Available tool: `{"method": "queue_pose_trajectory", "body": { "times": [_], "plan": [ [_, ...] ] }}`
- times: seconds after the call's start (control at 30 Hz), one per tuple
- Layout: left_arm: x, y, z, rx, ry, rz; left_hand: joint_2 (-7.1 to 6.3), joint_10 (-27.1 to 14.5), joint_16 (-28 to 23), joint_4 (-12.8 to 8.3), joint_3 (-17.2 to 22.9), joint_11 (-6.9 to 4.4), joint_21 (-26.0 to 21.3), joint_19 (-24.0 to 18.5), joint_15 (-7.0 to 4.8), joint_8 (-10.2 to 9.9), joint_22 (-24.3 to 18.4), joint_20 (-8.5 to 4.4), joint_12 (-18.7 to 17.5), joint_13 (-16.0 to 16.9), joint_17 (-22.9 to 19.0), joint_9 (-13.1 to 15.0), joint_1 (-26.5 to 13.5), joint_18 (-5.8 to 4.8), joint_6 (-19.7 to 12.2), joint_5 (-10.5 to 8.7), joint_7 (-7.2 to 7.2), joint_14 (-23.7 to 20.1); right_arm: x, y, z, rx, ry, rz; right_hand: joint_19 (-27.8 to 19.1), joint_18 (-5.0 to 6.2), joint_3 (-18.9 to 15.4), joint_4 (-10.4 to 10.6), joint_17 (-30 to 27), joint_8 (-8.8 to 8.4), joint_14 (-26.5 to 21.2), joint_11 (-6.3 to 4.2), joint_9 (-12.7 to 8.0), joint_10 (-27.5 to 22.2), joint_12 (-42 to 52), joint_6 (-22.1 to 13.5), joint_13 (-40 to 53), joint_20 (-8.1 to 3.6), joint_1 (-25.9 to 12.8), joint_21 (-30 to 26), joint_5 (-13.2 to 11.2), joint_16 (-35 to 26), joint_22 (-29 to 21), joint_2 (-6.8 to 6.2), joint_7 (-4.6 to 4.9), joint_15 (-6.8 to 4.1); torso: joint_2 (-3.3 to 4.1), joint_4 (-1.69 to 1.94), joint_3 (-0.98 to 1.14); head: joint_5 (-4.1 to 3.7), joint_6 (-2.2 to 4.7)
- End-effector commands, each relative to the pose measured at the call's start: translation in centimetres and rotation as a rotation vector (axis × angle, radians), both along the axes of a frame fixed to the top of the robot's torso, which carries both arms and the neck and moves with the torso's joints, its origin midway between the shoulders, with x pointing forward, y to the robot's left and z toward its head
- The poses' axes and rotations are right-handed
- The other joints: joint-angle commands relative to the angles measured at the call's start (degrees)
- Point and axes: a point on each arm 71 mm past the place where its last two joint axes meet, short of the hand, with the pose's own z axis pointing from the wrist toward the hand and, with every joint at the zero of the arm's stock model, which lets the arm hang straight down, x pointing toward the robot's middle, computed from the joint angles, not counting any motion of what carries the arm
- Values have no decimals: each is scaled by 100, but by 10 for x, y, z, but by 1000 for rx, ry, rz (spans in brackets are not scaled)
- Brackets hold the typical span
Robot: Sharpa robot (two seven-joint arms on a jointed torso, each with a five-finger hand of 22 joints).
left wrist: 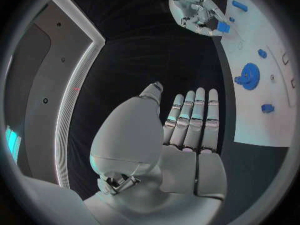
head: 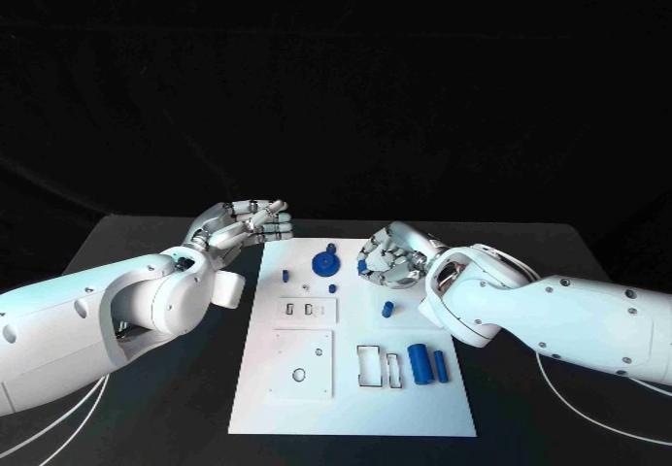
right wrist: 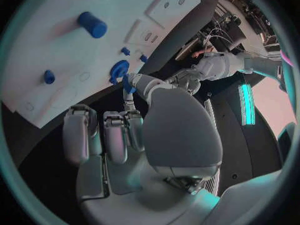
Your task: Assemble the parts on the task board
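The white task board (head: 351, 408) lies mid-table. My right hand (head: 395, 256) hovers over its far right edge and pinches a small blue part (head: 361, 264) between thumb and finger; the same part (right wrist: 128, 83) shows in the right wrist view, just beside the blue gear (right wrist: 118, 70). That gear (head: 325, 262) sits on the board's far end. My left hand (head: 247, 225) is raised off the board's far left corner, fingers straight and side by side, holding nothing (left wrist: 187, 130). In the left wrist view the right hand (left wrist: 197, 10) grips the blue part (left wrist: 223, 27).
Two blue cylinders (head: 427, 364) lie on the board's right side by two black-outlined slots (head: 380, 368). A blue knob (head: 386, 311) stands mid-right. Small blue pieces (head: 285, 276) (head: 332, 287) sit near the gear. Black table (head: 154, 252) flanks the board.
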Motion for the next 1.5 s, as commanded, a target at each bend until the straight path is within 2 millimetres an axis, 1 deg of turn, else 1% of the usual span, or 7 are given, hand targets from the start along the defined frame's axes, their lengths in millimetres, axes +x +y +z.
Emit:
{"method": "queue_pose_trajectory", "body": {
  "times": [0.03, 0.2, 0.33, 0.6, 0.7, 0.9, 1.5],
  "plan": [
    [0, -3, 0, -8, -2, -22, -10, 17, -27, -6, -34, 22, -24, 45, 22, -37, -5, -8, -22, 1, 2, -10, 50, 55, 15, -11, 219, -28, -3, 13, -5, -67, 7, 0, -9, -40, 13, -8, 1510, 22, 597, -23, 251, 3, -8, -10, 713, -38, -35, -17, 16, 23, 571, -2, -4, -29, -42, 6, -32, 39, -31],
    [0, -4, 0, -8, 1, -24, -8, 19, -29, -5, -35, 22, -25, 45, 22, -37, -7, -7, -23, 1, 2, -10, 53, 55, 17, -11, 218, -28, -9, 35, -13, -99, -10, 44, -8, -40, 14, -14, 1510, 27, 597, -23, 260, 2, -10, -5, 710, -37, -64, -18, 20, 23, 572, -18, -5, -28, -43, 6, -38, 75, -67],
    [0, -5, 0, -8, 2, -26, -7, 20, -30, -6, -34, 22, -26, 46, 22, -37, -8, -7, -23, 2, 2, -10, 54, 55, 17, -11, 218, -29, -13, 49, -21, -117, -14, 72, -11, -39, 17, -15, 1510, 27, 597, -23, 264, -5, -18, -5, 701, -37, -82, -23, 29, 23, 568, -22, -5, -28, -33, -1, -33, 87, -77],
    [-1, -7, 0, -12, 1, -33, -2, 21, -33, -7, -32, 22, -28, 46, 22, -37, -10, -7, -25, 2, 2, -10, 60, 55, 18, -9, 217, -29, -19, 68, -36, -140, -8, 104, -10, -38, 32, -15, 1510, 26, 597, -25, 277, -4, -19, -11, 700, -36, -150, -28, 68, 23, 568, -32, -8, -29, -33, 1, -29, 105, -105],
    [-1, -7, 0, -12, 1, -35, -2, 21, -33, -7, -32, 22, -28, 46, 22, -37, -10, -7, -25, 2, 2, -10, 60, 55, 18, -9, 217, -29, -21, 72, -40, -147, -7, 111, -11, -38, 33, -15, 1510, 25, 597, -24, 279, -4, -19, -12, 700, -36, -159, -30, 72, 23, 567, -36, -8, -30, -30, 8, -21, 116, -113],
    [-1, -7, 0, -13, 1, -37, 0, 21, -37, -7, -33, 22, -31, 47, 23, -37, -13, -7, -27, 1, 2, -11, 63, 55, 18, -5, 217, -31, -22, 78, -45, -159, -5, 119, -12, -36, 34, -7, 1510, 19, 597, -24, 292, -4, -21, -25, 698, -37, -256, -38, 83, 23, 564, -66, -9, -30, -30, 2, -26, 164, -115],
    [-1, -8, 1, -14, 1, -39, 2, 21, -40, -6, -33, 22, -33, 47, 23, -39, -16, -6, -30, 1, 2, -12, 67, 55, 17, -1, 217, -32, -23, 85, -56, -192, 3, 127, -26, -28, 29, 3, 1510, -1, 597, -23, 307, -17, -36, -58, 681, -37, -385, -72, 37, 23, 542, -112, -7, -30, -32, 10, -23, 176, -164]
  ]
}}
